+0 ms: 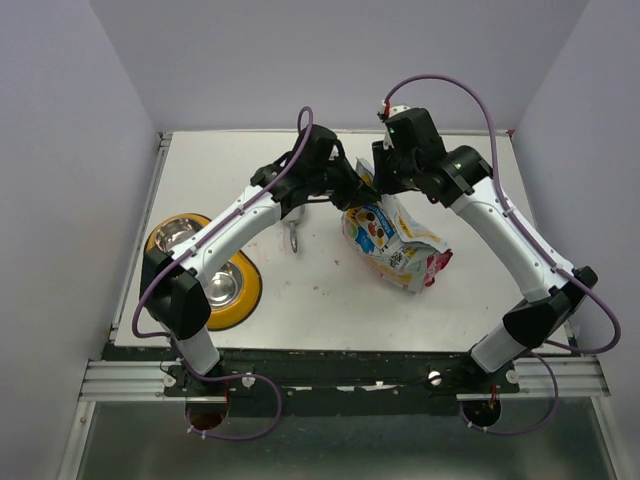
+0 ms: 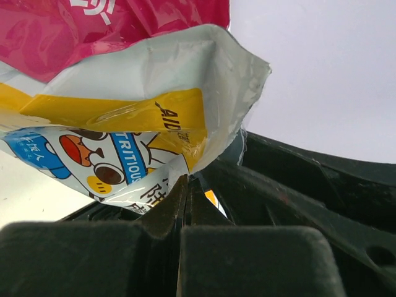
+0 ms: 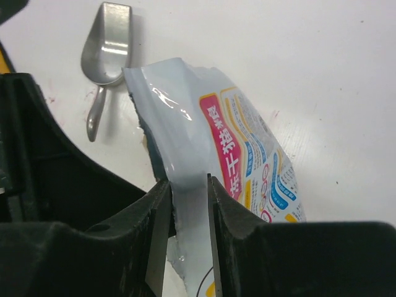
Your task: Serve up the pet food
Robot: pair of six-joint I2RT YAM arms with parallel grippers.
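Top view: yellow-white cartoon-printed pet food bag with red edge sits centre-right on the white table. Left gripper and right gripper meet at its far end. Silver metal scoop lies left of the bag; yellow double-bowl feeder sits near the left edge.
Left wrist: fingers almost together, pinching the bag's corner.
Right wrist: fingers part open around the bag's white film edge. Kibble hidden inside.
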